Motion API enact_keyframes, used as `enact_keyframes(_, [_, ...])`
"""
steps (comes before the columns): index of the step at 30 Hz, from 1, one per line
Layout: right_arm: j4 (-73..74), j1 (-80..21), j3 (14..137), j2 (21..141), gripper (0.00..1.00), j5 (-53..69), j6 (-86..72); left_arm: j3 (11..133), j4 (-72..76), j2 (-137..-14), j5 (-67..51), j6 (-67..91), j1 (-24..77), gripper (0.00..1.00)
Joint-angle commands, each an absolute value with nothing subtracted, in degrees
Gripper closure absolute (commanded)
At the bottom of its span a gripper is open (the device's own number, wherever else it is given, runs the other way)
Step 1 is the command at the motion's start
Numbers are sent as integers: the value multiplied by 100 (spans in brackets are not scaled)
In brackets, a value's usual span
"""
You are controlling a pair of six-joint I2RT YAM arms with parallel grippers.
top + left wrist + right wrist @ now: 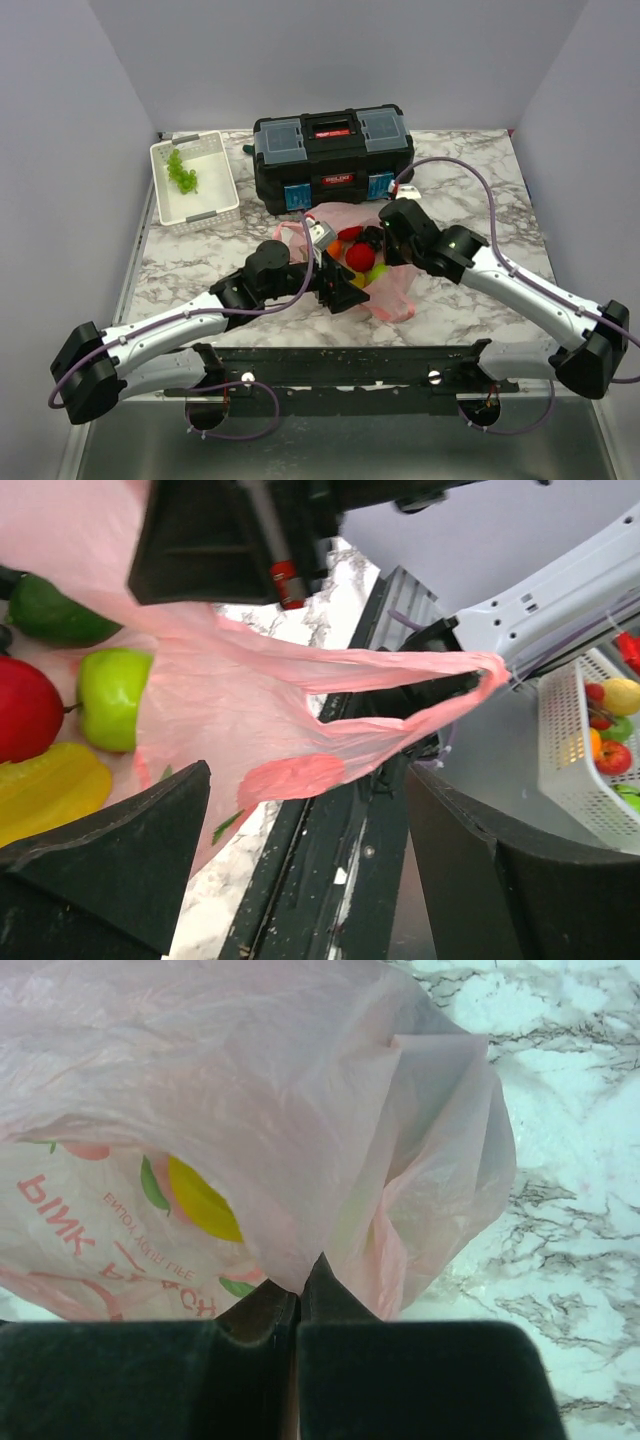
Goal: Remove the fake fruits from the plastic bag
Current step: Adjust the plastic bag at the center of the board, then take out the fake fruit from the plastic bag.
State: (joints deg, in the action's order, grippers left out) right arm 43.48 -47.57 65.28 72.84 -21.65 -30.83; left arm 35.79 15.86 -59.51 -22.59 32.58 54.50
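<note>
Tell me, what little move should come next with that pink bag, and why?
Probably close the left jaws on the handle of the bag: they stand open with it just ahead. The right jaws are shut on the bag, and a red apple and green apple show at its mouth, so a second grip could spread it.

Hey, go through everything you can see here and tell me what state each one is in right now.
right pincer, shut on the plastic bag.
left pincer, open, at the bag's handle.
plastic bag, lying on the table, mouth open.
red apple, in the bag's mouth, not out yet.
toolbox, lid closed.
white basket, upright, holding green grapes.
</note>
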Motion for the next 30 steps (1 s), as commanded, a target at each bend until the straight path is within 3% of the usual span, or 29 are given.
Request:
enact_keyframes(1, [3927, -4764, 6173, 6819, 99, -1920, -2720, 3489, 1163, -5822, -1902, 2835, 5470, 22])
enact_keyframes(10, [4245, -4764, 6065, 6228, 99, -1819, -2900, 3636, 1564, -6569, -1481, 3015, 5533, 22])
enact_keyframes(18, [4176, -4764, 6033, 6190, 99, -1658, -3040, 4061, 1094, -7343, 774, 3312, 5906, 25])
enact_keyframes(24, [4103, -4764, 5991, 6248, 99, -1603, -2983, 4894, 443, -8130, 1423, 3474, 5907, 24])
enact_keyframes(30, [4187, -4764, 6031, 6237, 99, -1669, -2891, 5422, 197, -8916, 1470, 3586, 5871, 16])
